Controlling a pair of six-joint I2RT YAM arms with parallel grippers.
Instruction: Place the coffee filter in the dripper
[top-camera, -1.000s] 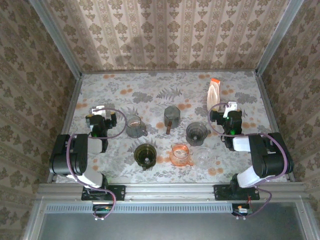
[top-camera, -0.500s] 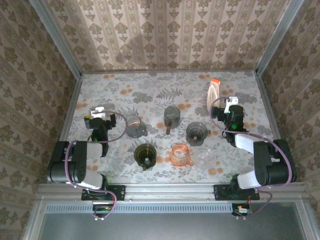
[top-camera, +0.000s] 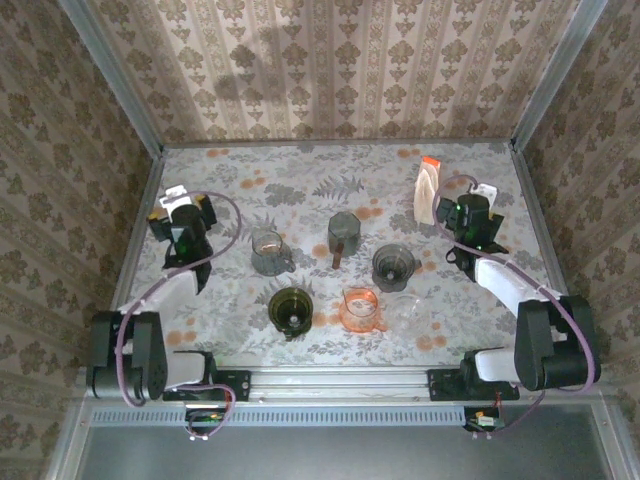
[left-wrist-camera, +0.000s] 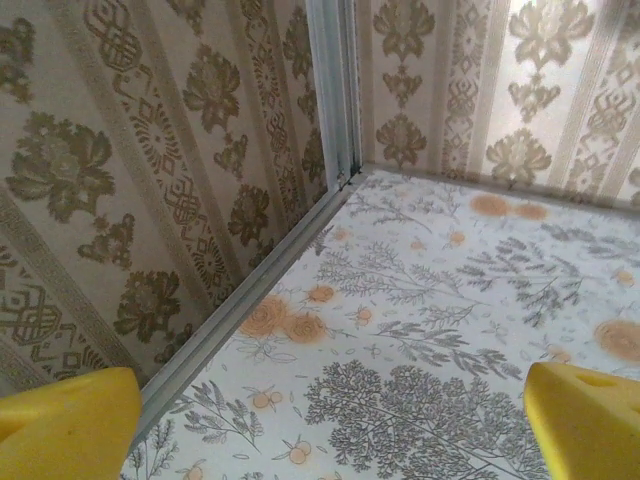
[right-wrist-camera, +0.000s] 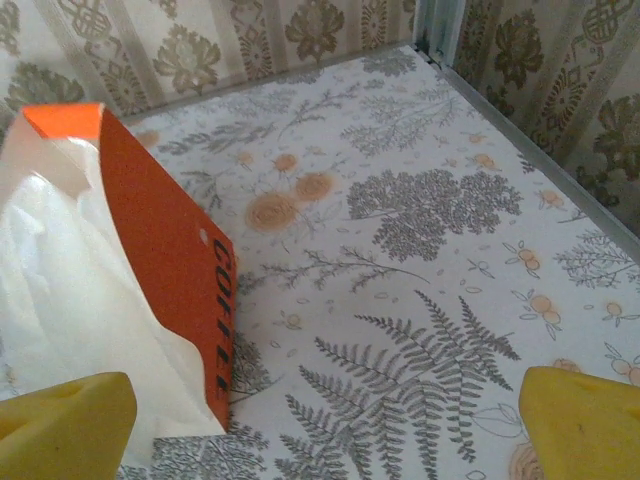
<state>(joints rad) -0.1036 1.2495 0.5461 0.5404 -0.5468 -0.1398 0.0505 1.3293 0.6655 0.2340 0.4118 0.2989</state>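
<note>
Left pincer (left-wrist-camera: 325, 428): wide open, nothing in it; it stands well to the left of the orange dripper (top-camera: 361, 308), facing the back-left corner of the table (top-camera: 300, 175).
Right pincer (right-wrist-camera: 325, 420): wide open, nothing in it; behind and to the right of the orange dripper.
Filter bag (right-wrist-camera: 100, 280): white filters in an orange pack, upright on the table, behind and right of the orange dripper, near the right pincer's left finger (right-wrist-camera: 60, 420); whether they touch, I cannot tell.
Green dripper (top-camera: 291, 308): left of the orange dripper.
Grey dripper (top-camera: 393, 265): behind and slightly right of the orange dripper.
</note>
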